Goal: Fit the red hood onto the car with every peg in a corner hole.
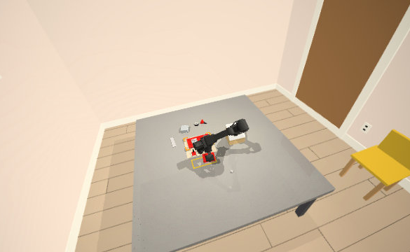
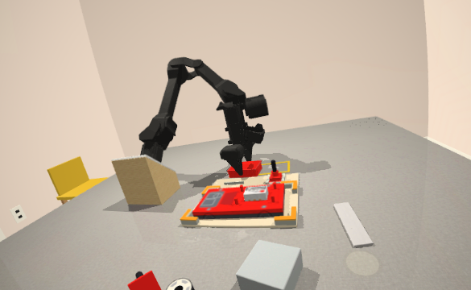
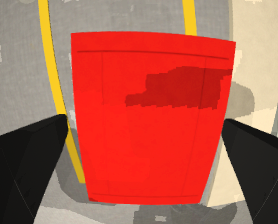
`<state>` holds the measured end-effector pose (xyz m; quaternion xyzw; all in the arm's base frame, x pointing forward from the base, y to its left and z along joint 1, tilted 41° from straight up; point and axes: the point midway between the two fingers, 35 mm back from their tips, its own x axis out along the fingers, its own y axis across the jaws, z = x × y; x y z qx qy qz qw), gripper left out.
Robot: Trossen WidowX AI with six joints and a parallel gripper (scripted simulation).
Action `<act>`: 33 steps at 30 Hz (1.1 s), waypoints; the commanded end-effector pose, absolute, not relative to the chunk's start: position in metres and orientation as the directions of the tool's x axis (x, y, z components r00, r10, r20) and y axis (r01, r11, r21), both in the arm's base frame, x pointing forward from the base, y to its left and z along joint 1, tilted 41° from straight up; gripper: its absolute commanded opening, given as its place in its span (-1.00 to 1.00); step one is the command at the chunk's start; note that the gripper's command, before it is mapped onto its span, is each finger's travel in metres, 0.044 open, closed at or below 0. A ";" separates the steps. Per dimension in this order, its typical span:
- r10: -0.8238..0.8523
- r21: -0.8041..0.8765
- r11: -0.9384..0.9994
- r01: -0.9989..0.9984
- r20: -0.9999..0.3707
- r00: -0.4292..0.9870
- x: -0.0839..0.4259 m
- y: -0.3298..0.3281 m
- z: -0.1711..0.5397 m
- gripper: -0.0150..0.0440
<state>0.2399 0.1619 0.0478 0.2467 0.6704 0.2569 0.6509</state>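
The red hood (image 1: 205,161) (image 2: 255,171) (image 3: 150,155) lies roof up beside the jig, partly over the yellow outline (image 1: 205,165) (image 3: 47,50). Its corner holes are not visible. My gripper (image 2: 245,167) (image 3: 146,125) is open and points down over the hood, one finger off each long side in the wrist view, with small gaps. The red chassis (image 1: 190,143) (image 2: 239,207) sits in the cream jig (image 2: 235,222) with orange corners. The light engine block (image 2: 256,192) is on its deck, among short red pegs (image 2: 236,201).
A small red piece with a black stem (image 2: 275,176) stands on the jig's edge near the hood. A wooden block (image 2: 140,181) is by the arm's base. A grey block (image 2: 273,258), a pale strip (image 2: 353,225), a black-and-white wheel (image 2: 180,283) and another red piece (image 2: 146,282) lie beyond the jig.
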 end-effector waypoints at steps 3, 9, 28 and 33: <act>0.665 0.666 0.746 -0.005 -0.746 -0.030 0.240 0.162 0.048 0.69; 0.665 0.666 0.746 -0.005 -0.746 -0.030 0.240 0.162 0.048 0.55; 0.664 0.665 0.747 -0.002 -0.747 -0.031 0.241 0.141 0.071 -0.49; 0.663 0.664 0.748 -0.002 -0.748 -0.031 0.242 0.129 0.084 -0.49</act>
